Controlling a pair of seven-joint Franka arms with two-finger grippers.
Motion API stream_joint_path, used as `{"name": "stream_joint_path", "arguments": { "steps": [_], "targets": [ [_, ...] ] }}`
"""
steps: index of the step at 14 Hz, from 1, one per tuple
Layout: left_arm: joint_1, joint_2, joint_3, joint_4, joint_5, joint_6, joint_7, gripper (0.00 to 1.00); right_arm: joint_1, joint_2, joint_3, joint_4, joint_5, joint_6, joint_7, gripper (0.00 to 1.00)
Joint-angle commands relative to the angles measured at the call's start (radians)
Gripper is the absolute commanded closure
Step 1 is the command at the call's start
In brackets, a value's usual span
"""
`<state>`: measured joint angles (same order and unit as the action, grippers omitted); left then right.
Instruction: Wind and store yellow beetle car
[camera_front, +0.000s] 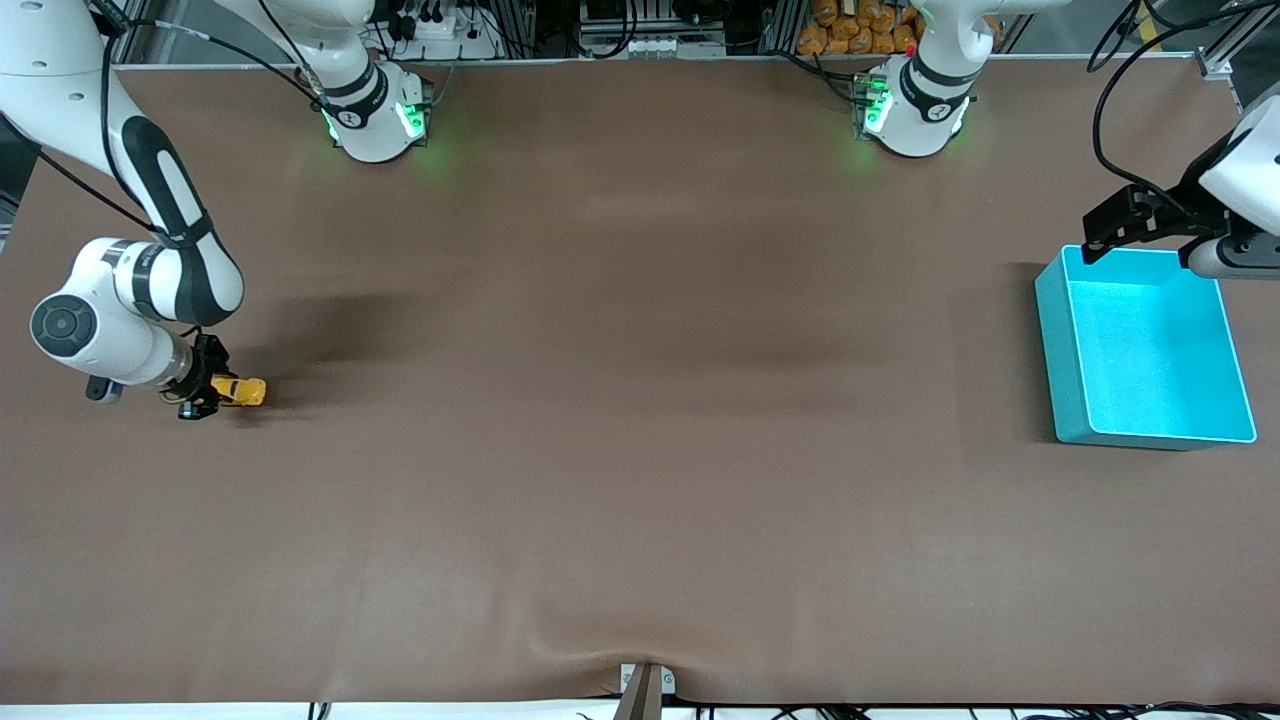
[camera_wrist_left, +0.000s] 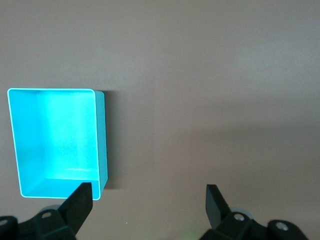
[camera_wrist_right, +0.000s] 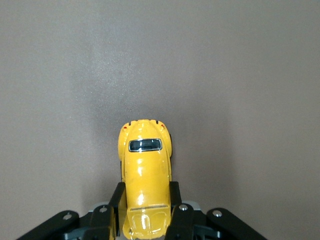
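Observation:
The yellow beetle car (camera_front: 243, 390) sits at the right arm's end of the table, held between the fingers of my right gripper (camera_front: 208, 388). In the right wrist view the car (camera_wrist_right: 145, 170) shows from above, its dark window facing away, with the black fingers (camera_wrist_right: 175, 192) pressed on both its sides. The teal bin (camera_front: 1050, 330) stands at the left arm's end of the table. My left gripper (camera_front: 1110, 225) hovers open and empty over the bin's rim nearest the robot bases. The bin (camera_wrist_left: 100, 145) also shows in the left wrist view, beside one fingertip (camera_wrist_left: 82, 197).
The brown mat (camera_front: 640, 400) covers the whole table between the car and the bin. The two robot bases (camera_front: 375, 120) stand along the edge farthest from the front camera. A small clamp (camera_front: 645, 690) sits at the mat's near edge.

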<state>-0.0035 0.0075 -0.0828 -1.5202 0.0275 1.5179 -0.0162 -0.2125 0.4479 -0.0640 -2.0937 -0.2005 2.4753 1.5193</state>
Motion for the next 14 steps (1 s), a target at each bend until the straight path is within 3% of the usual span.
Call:
{"name": "stream_joint_path", "arguments": {
  "steps": [1, 4, 5, 6, 8, 11, 14],
  "targets": [
    [0.004, 0.005, -0.003, 0.015, 0.002, 0.002, 0.019, 0.0, -0.019, 0.124, 0.007, 0.044, -0.031, 0.083, 0.007, 0.88],
    [0.004, 0.005, -0.003, 0.015, 0.002, 0.002, 0.019, 0.0, -0.018, 0.12, 0.009, 0.052, -0.031, 0.08, 0.016, 0.69],
    [0.005, 0.005, -0.003, 0.015, 0.002, 0.002, 0.019, 0.0, -0.012, 0.114, 0.009, 0.055, -0.03, 0.08, 0.024, 0.35],
    [0.004, 0.005, -0.003, 0.015, 0.002, 0.002, 0.019, 0.0, -0.007, 0.094, 0.009, 0.064, -0.025, 0.07, 0.022, 0.23],
    [0.004, 0.005, -0.003, 0.014, 0.002, 0.002, 0.019, 0.0, -0.005, 0.039, 0.016, 0.128, -0.014, -0.077, 0.029, 0.0],
    [0.004, 0.005, -0.003, 0.015, 0.002, 0.002, 0.019, 0.0, 0.022, -0.008, 0.024, 0.289, -0.01, -0.377, 0.024, 0.0],
    [0.005, 0.005, -0.003, 0.015, 0.002, 0.002, 0.019, 0.0, 0.025, -0.012, 0.062, 0.449, 0.052, -0.583, 0.022, 0.0]
  ]
}}
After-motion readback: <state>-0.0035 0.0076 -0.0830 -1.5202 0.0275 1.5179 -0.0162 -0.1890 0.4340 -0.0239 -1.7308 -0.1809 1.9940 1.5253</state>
